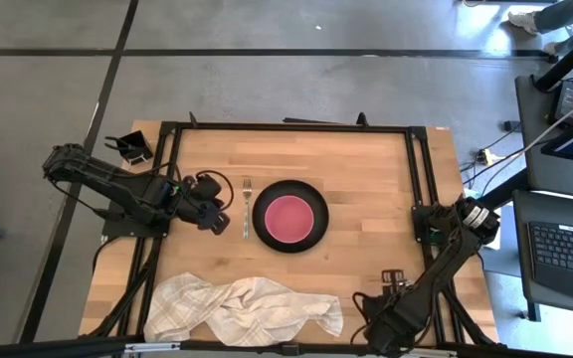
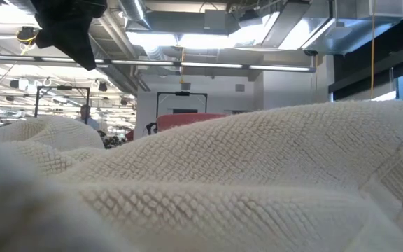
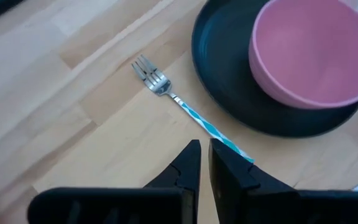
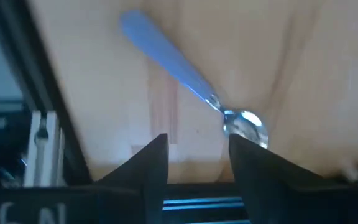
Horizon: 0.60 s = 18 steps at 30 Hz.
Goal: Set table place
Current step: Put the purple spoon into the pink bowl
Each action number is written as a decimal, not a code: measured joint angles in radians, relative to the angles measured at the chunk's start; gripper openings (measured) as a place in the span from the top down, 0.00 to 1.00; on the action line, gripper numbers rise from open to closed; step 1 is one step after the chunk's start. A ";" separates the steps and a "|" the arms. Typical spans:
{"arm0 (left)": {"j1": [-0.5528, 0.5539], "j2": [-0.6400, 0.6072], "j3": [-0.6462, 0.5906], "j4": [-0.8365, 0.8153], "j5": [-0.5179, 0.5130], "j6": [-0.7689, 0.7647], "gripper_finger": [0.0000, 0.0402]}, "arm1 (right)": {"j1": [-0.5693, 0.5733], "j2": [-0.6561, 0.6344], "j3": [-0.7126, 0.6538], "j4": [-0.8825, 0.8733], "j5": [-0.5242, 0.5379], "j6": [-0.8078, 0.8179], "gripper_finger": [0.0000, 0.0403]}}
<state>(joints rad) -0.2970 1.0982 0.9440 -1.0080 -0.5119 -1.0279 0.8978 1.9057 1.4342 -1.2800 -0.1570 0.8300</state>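
Observation:
A black plate [image 1: 311, 234] lies mid-table with a pink bowl [image 1: 290, 216] on it; both also show in the left wrist view, the plate [image 3: 229, 93] and the bowl [image 3: 309, 50]. A fork [image 1: 247, 204] with a teal handle lies flat just left of the plate, tines toward the far edge. My left gripper [image 1: 225, 219] [image 3: 204, 162] is shut, well above the table beside the fork's [image 3: 185, 106] handle end. My right gripper [image 1: 391, 281] [image 4: 197, 149] is open near the table's near right corner. A blue-handled spoon [image 4: 185, 78] lies on the wood just ahead of its fingers. The spoon is hidden in the high view. My left gripper's shut fingers [image 3: 225, 165] are in the air left of the fork, coming from the table's left and slanting down. The finger hides the very end of the handle, but it does not touch the fork, which lies flat on the table.
A crumpled white waffle towel [image 1: 247, 308] lies along the near edge and fills the low view [image 2: 257, 182]. A small black holder [image 1: 130, 149] stands off the far left corner. Black frame bars [image 1: 421, 169] run along the table's sides. Bare wood [image 1: 366, 169] lies right of the plate.

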 joint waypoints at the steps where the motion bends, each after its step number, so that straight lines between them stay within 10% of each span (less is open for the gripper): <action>1: 0.000 0.000 0.000 0.000 0.000 -0.026 0.93 | 0.002 0.000 0.000 0.000 0.000 -0.055 0.58; 18: -0.002 0.000 0.000 0.035 0.002 -0.149 0.93 | 0.023 -0.002 -0.049 0.161 0.016 -0.468 0.58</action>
<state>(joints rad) -0.2985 1.0985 0.9440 -0.9733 -0.5102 -1.1770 0.9207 1.9041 1.3849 -1.1194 -0.1411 0.3622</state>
